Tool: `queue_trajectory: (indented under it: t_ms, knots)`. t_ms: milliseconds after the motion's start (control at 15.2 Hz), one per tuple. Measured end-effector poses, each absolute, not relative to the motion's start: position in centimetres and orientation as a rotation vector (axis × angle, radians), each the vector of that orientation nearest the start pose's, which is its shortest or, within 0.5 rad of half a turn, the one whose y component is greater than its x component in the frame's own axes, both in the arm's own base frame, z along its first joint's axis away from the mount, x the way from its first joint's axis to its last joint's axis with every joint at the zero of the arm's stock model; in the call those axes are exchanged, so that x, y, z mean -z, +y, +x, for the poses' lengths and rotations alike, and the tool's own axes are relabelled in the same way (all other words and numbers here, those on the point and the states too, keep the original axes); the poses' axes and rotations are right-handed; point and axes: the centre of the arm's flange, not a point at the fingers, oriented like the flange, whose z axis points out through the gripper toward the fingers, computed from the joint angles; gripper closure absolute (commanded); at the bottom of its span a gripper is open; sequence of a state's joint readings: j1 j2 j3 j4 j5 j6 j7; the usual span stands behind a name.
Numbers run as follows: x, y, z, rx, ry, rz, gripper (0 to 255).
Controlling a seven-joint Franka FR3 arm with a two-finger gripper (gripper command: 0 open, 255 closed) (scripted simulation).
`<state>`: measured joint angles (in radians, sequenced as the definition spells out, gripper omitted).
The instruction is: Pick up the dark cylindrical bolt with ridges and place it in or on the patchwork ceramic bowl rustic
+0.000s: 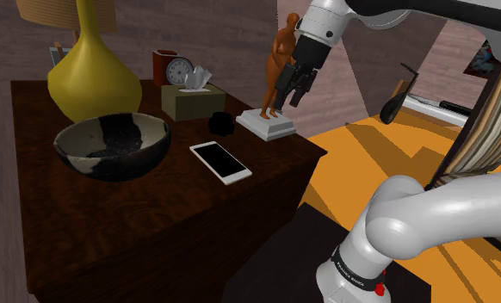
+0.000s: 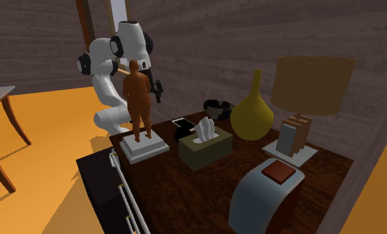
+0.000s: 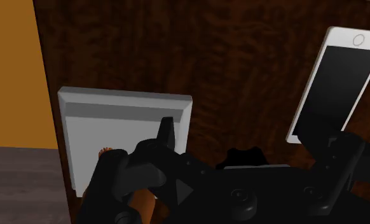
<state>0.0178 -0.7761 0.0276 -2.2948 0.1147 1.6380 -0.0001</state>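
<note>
The dark ridged bolt [image 1: 221, 123] sits between the tissue box [image 1: 187, 102] and the figurine's plinth [image 1: 267, 126] at the table [image 1: 154, 225] edge. The gripper [image 1: 290, 89] hangs above; I cannot tell its opening. The bowl [image 1: 147, 151] stands apart.

The shoulder view looks down from beside the arm [image 1: 429, 215] across the dark table [image 1: 154, 232] toward the wall [image 1: 206, 30], while the second exterior view faces back at the arm from the table's far end. The wrist view looks down close; all three share the statue [image 1: 279, 60] and phone [image 1: 220, 161].
</note>
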Motion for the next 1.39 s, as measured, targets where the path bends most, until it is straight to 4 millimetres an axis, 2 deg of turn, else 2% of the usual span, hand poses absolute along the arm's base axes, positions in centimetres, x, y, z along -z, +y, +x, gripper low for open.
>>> queue_trajectory:
  t_ms: [132, 594, 990, 1122, 1386]
  knots:
    - [-62.2, 3.0, 32.2, 0.173, -0.081, -3.041, 0]
    - [-59.0, 5.2, 40.8, 0.091, -0.407, -3.054, 0]
    - [-55.9, 8.9, 47.9, 0.003, -0.708, -3.034, 0]
    - [-54.7, 9.5, 48.9, -0.008, -0.745, -3.029, 0]
    - [-52.5, 9.4, 49.2, -0.011, -0.757, -3.027, 0]
